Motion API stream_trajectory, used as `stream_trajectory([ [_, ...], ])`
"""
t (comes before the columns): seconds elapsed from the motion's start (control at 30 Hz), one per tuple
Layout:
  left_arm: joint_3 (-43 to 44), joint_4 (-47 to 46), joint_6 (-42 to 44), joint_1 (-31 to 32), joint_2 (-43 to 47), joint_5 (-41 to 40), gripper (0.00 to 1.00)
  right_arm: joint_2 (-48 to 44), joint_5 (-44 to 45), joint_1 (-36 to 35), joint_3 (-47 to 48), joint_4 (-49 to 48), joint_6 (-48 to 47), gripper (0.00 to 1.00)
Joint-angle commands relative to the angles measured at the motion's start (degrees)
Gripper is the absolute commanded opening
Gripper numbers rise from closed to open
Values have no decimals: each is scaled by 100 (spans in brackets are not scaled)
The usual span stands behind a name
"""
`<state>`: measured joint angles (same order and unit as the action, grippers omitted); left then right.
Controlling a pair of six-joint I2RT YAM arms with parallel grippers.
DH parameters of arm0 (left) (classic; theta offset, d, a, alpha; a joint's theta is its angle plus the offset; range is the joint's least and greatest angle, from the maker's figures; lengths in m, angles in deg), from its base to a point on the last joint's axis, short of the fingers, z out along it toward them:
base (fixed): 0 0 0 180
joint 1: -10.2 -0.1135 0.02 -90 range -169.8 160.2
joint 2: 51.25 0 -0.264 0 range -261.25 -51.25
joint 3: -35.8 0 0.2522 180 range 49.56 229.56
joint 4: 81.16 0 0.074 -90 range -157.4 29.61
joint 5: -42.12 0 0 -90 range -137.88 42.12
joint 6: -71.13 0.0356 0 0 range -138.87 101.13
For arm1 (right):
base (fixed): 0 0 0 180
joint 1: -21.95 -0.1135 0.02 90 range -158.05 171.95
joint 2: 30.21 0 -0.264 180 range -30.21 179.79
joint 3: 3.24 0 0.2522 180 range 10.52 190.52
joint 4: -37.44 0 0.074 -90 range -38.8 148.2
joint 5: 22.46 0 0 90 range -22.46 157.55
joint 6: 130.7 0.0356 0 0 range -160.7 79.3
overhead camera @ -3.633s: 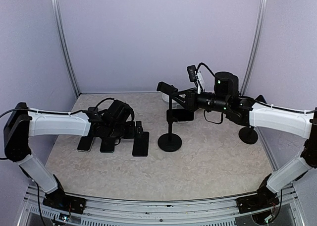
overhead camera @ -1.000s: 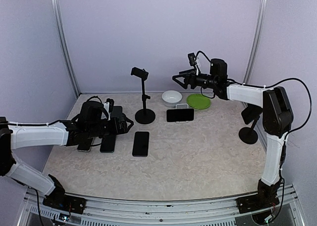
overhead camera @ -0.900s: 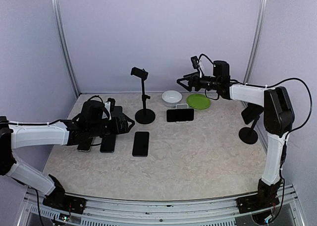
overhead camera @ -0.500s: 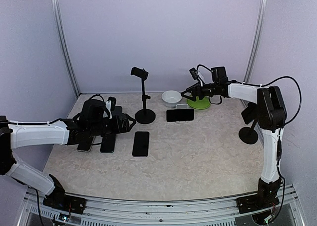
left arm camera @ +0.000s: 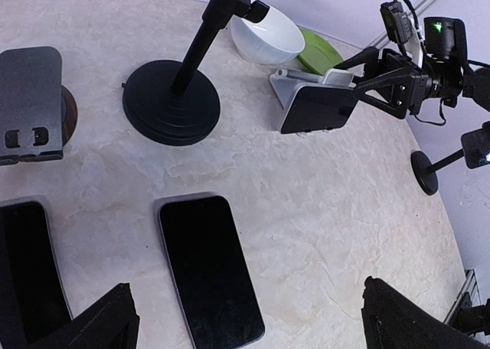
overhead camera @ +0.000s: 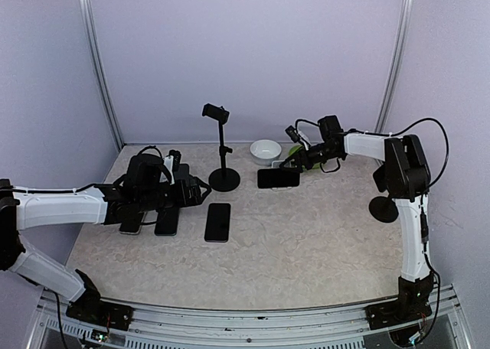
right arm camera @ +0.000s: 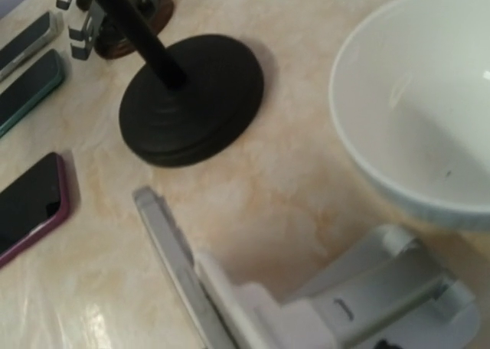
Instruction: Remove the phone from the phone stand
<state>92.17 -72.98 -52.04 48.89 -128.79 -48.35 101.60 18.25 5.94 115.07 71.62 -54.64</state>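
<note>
A black phone [overhead camera: 278, 178] leans sideways on a small white phone stand [left arm camera: 295, 81] at the back middle of the table. In the right wrist view the phone's grey edge [right arm camera: 172, 265] and the stand [right arm camera: 360, 303] fill the lower part, very close; my own fingers do not show there. My right gripper [overhead camera: 292, 163] hovers at the phone's right end, and the left wrist view shows the right gripper [left arm camera: 352, 77] with its fingers spread. I cannot tell whether they touch the phone. My left gripper [overhead camera: 195, 190] is open, low over the table at the left.
A black phone [overhead camera: 218, 221] lies flat by my left gripper, two more phones [overhead camera: 166, 221] to its left. A black pole stand [overhead camera: 223, 179], a white bowl [overhead camera: 266, 149] and a green plate [left arm camera: 320, 54] crowd the phone stand. Another pole stand [overhead camera: 383, 209] is at the right.
My right gripper has come down and to the left, from above the green plate to the phone's right end. Its fingers are now closing. The left arm has risen a little.
</note>
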Motion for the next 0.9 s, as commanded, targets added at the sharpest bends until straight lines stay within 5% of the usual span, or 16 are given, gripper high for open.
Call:
stream_trajectory([
  [0.0, 194, -70, -8, 50, -10, -56, 99, 117, -205, -57, -18, 352, -307, 69],
  [0.47, 204, -136, -67, 68, -63, -13, 99, -161, -238, -193, -515, 323, -373, 41],
  [0.87, 239, -52, -306, 98, -142, -390, 99, -937, -131, -347, -1858, -1330, 943, 11],
])
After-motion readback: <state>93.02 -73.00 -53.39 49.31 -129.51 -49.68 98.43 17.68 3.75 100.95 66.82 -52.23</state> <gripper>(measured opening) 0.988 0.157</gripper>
